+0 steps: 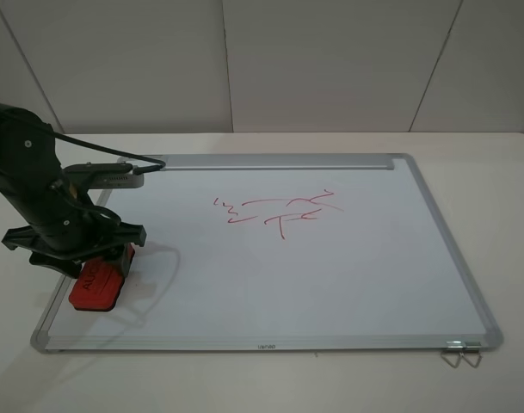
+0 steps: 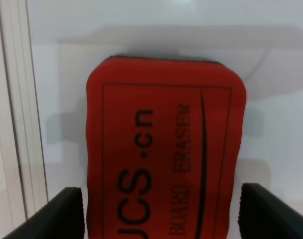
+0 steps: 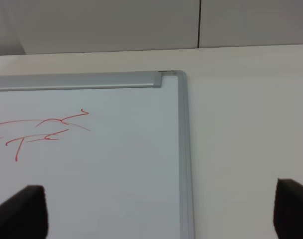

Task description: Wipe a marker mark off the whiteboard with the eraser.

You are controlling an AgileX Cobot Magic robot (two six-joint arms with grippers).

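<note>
Left gripper [image 2: 161,209] — fingers astride eraser [image 2: 163,149], gap each side | eraser flat on whiteboard [image 1: 330,275], left edge | mark [image 1: 279,211] mid-board | right gripper [image 3: 161,211] — spread wide, empty

A pale, cream-white counter [image 1: 348,379] is seen across the lower part of the exterior high view, and it is cut off by the picture's edges. Behind it a light grey-white wall [image 1: 330,60] is seen, made of flat panels. The panels are split by thin dark lines [image 1: 226,60] that run up and down. The far edge of the counter is met by the wall. Soft, even light is cast on everything, and only faint shadows are made. The lamp itself cannot be seen, so perhaps it is overhead.
</note>
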